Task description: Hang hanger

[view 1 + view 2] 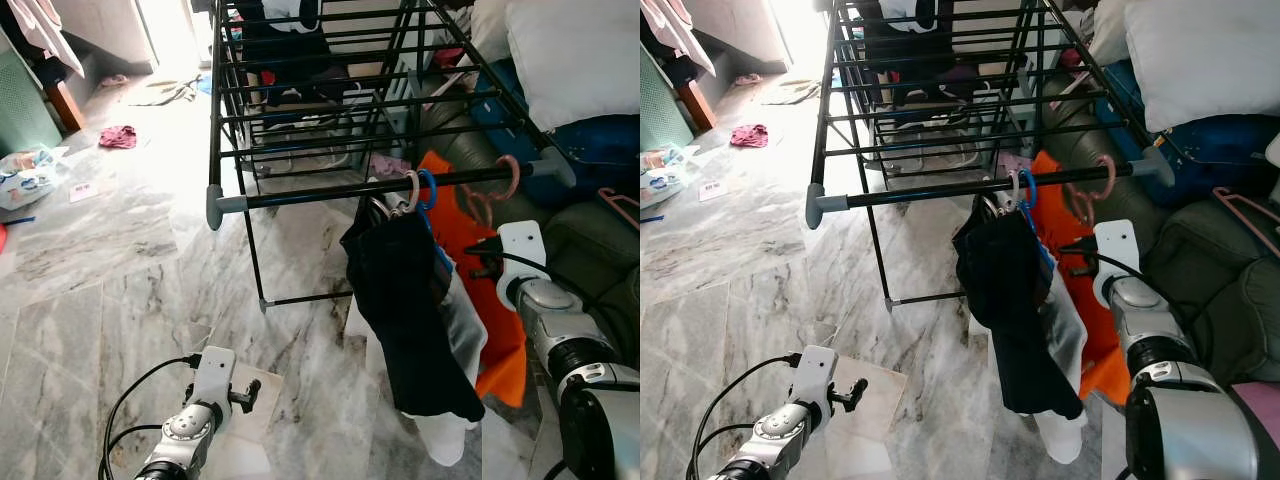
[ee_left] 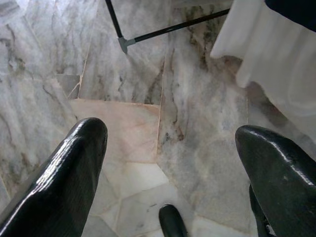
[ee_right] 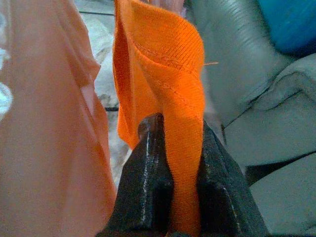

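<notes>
from the head views we see the pink hanger [image 1: 503, 180] hooked on the rack's front bar [image 1: 330, 192], its orange garment [image 1: 478, 290] beside our right gripper [image 1: 478, 262]. left wrist view – left gripper [image 2: 168, 163] spread wide, empty, over the marble floor [image 2: 123, 98]. right wrist view – fingers [image 3: 148, 187] pinch the orange cloth; we judge hanging nearly done, release next.

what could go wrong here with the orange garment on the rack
1. The right gripper is shut on the orange garment, not on its pink hanger; a tug might drag the hook off the front bar.
2. That hook sits near the bar's right end, so it may slide off.
3. The dark garment hangs right beside it, so the two could tangle.
</notes>
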